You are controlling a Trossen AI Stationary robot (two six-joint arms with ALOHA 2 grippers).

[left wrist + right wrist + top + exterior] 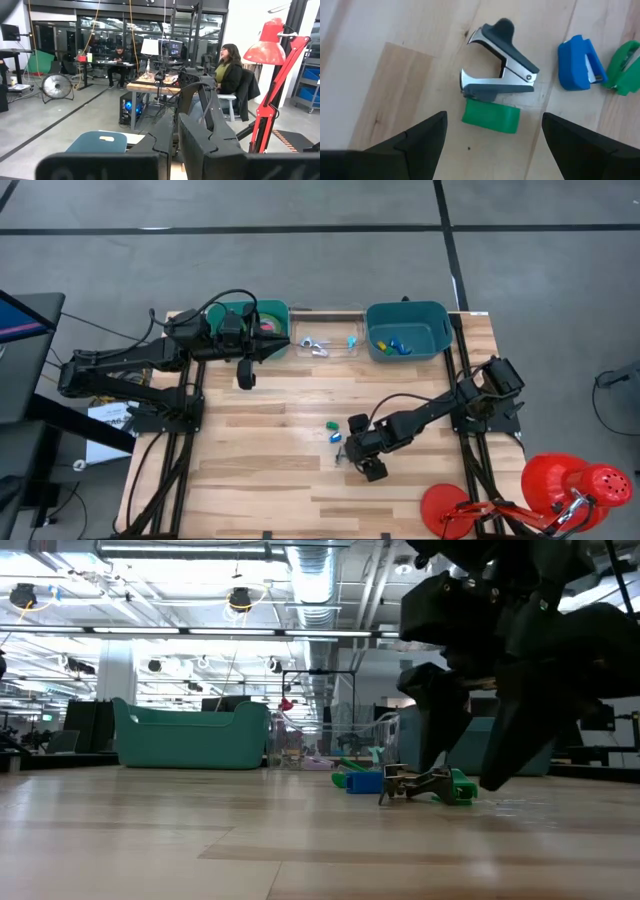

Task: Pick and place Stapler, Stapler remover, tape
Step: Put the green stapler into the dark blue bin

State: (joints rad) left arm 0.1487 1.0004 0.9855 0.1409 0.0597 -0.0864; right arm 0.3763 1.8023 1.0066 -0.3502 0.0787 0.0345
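Two dark fingers [415, 142] of the right gripper [492, 140] sit closest to the wrist cam, spread wide w/ nothing between them. Just past them on the wood table [270, 470] lies the stapler remover [500, 75], grey w/ shiny metal claws. It touches a small green stapler [491, 116]. Near these are a blue stapler [576, 62] and another green one [624, 67] at the edge of that view.

From above, the right gripper [362, 458] is low over the table middle, right next to that little pile. In the low view the right arm's dark fingers [440, 710] stand down close to the remover [415, 783].

Left gripper [246, 375] is closed tight, holding nothing I can see. It waits beside the green bin [270, 315] at the back left, where a pinkish tape roll [268, 325] peeks out. A clear tray [325, 330] in the middle back has some small bits, and the teal bin [405, 315] at back right has a few coloured pieces.

Step in hand, I think: getting set to pick up the remover. Next move prob needs the right hand to go down so a finger is on each side of the remover, not the green stapler, then squeeze. Tricky bc the two are touching, so it could grab both or push one away.
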